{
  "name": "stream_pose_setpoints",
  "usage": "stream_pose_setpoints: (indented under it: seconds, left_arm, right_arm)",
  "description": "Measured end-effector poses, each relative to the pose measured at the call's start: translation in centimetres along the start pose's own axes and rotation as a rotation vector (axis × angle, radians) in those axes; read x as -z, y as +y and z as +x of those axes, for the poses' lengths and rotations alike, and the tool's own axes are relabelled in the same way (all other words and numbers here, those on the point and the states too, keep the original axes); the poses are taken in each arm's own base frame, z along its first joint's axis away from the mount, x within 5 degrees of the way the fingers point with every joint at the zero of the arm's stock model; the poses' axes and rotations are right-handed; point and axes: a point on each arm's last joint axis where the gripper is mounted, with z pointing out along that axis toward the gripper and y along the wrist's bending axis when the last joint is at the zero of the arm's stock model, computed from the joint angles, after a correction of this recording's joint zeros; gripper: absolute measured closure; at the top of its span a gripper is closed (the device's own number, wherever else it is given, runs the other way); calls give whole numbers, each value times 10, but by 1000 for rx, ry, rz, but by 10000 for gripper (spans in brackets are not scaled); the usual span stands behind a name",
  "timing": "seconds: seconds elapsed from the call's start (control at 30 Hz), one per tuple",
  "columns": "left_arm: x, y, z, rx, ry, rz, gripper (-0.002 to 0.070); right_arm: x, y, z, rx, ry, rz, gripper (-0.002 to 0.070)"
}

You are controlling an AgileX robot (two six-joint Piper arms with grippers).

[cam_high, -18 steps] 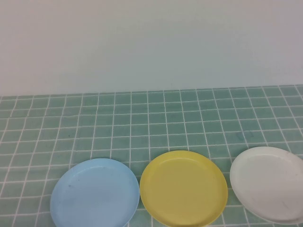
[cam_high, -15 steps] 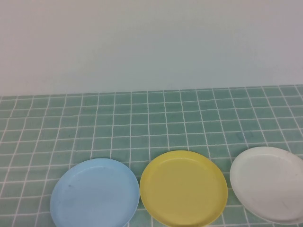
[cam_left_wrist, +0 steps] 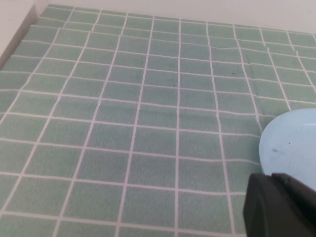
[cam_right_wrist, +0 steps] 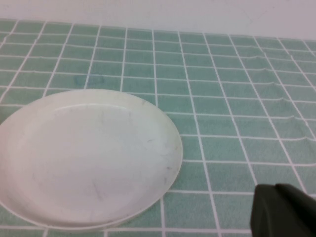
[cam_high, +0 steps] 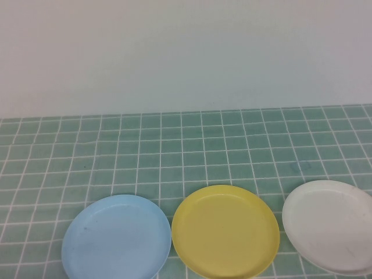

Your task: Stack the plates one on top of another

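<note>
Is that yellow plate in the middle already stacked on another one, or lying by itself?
By itself. The yellow plate lies flat on the tiled cloth, between the blue plate and white plate, nothing on it.

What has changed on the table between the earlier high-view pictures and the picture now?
Nothing visibly changed. The light blue plate, yellow plate and white plate lie side by side, unstacked, as before. No arm enters the high view; only a dark part of the left claw and the right claw shows in its own wrist view.
</note>
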Motion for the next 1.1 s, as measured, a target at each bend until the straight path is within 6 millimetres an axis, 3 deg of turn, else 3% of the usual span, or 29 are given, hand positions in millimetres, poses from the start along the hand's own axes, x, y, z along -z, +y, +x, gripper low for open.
stream_pose_setpoints:
  seconds: [0.93, 1.1]
  left_arm:
    - [0, 0, 0, -8, -1, -3, 675]
    - [0, -2, -3, 92, -33, 25, 675]
  right_arm:
    - [0, 0, 0, -18, 0, 0, 678]
    - [0, 0, 0, -18, 0, 0, 678]
